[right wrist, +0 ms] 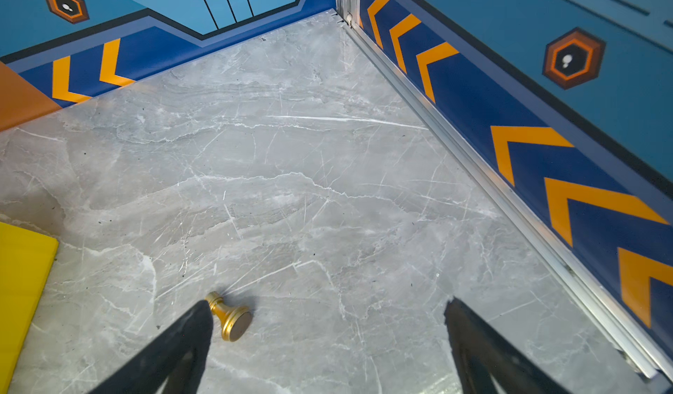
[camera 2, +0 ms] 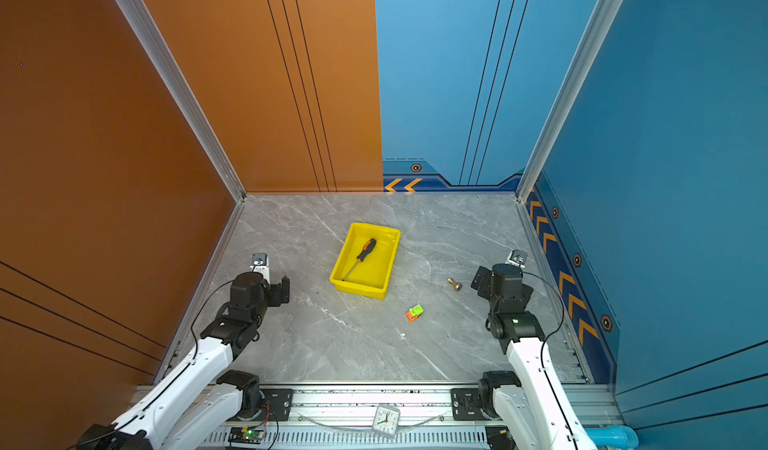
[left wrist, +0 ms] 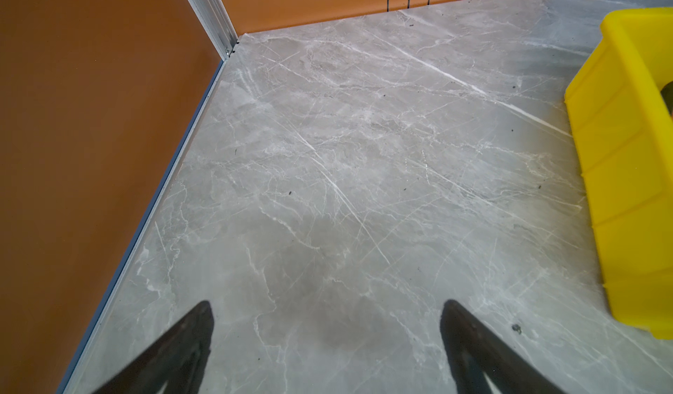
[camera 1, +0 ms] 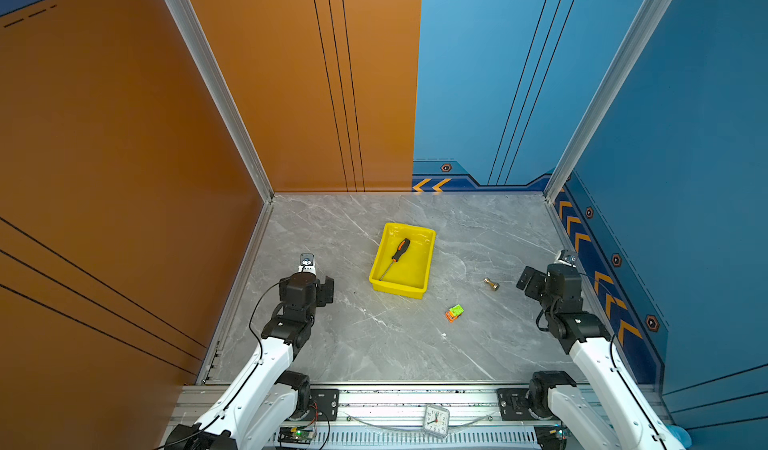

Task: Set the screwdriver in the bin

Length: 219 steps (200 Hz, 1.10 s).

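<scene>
Grey marble-look tabletop (camera 1: 374, 344) carries the shallow, bright yellow plastic bin (camera 1: 399, 292) mid-table. Left gripper (left wrist: 327, 304) and right gripper (right wrist: 327, 304) hang at either side, jaws wide and empty, likely because the job hasn't started yet. The slim black-handled, orange-collared screwdriver (camera 1: 397, 254) lies diagonally inside the bin. An orange-and-green toy block (camera 1: 455, 312) and a small brass knob (right wrist: 229, 315) lie outside.
</scene>
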### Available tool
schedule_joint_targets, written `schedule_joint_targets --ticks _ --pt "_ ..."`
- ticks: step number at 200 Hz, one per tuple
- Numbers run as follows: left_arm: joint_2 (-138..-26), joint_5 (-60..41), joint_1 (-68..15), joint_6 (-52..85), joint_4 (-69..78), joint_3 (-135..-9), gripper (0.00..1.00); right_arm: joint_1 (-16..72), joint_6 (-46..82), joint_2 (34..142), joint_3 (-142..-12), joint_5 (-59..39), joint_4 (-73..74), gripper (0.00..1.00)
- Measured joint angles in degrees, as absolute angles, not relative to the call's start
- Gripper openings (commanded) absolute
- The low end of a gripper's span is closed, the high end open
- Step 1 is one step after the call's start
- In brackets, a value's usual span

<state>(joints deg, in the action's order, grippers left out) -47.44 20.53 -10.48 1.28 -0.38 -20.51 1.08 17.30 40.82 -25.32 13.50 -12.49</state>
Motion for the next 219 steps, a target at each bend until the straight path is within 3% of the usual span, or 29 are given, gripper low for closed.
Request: schedule_joint_targets --ticks 31,91,219 --pt "-49.9 20.8 -8.8 2.2 2.1 -18.3 0.98 1.9 11.9 34.6 -15.7 10.4 -3.2 1.00" --pt "-60.8 20.6 -7.8 2.3 10.7 -18.1 0.98 2.7 7.2 36.2 -9.0 10.4 7.4 1.00" --pt "-84.4 9.7 -1.8 0.0 41.6 -22.6 0.98 4.3 3.7 76.1 -12.9 10.7 47.3 1.00"
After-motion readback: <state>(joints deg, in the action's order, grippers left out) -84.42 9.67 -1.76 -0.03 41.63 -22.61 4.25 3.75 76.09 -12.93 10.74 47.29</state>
